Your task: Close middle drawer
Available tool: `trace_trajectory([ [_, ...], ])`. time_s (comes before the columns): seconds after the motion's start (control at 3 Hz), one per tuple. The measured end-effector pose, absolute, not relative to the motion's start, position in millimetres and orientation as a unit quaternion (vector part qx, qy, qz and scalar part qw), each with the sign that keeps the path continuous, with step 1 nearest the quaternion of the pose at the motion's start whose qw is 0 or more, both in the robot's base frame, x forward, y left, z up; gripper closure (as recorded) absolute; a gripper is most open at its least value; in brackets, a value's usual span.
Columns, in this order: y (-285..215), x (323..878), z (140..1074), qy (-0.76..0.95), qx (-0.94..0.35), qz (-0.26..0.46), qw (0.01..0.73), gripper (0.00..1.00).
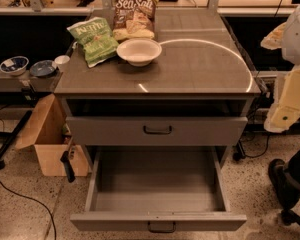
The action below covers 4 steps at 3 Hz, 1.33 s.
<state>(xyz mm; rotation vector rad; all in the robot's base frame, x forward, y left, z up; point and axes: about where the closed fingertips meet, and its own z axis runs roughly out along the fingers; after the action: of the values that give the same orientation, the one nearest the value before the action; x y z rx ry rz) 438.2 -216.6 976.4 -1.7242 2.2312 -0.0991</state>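
The middle drawer [157,186] is a wide grey metal tray pulled far out of the cabinet. It is empty, and its low front panel carries a small dark loop handle [161,227] at the bottom edge of the view. Above it, the grey drawer with the taller front panel [157,130] stands slightly out, with a dark gap over it. My arm comes in at the right edge as white and pale yellow parts [291,96]. My gripper [282,181] is held high at the right, to the right of the middle drawer and apart from it.
On the cabinet top [205,59] are a white bowl [139,51], a green chip bag [94,40] and a Sea Salt chip bag [135,15]. A cardboard box [50,139] stands on the floor at the left, and small bowls [14,64] sit on a shelf.
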Motion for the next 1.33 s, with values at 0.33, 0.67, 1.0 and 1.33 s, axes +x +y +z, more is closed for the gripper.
trace_trajectory([
  [0.33, -216.6, 438.2, 976.4, 0.781, -0.603, -0.035, 0.159, 0.00],
  [0.67, -216.6, 438.2, 976.4, 0.781, -0.603, -0.035, 0.159, 0.14],
  [1.0, -216.6, 438.2, 976.4, 0.781, -0.603, -0.035, 0.159, 0.37],
  [1.33, -216.6, 438.2, 976.4, 0.781, -0.603, -0.035, 0.159, 0.61],
])
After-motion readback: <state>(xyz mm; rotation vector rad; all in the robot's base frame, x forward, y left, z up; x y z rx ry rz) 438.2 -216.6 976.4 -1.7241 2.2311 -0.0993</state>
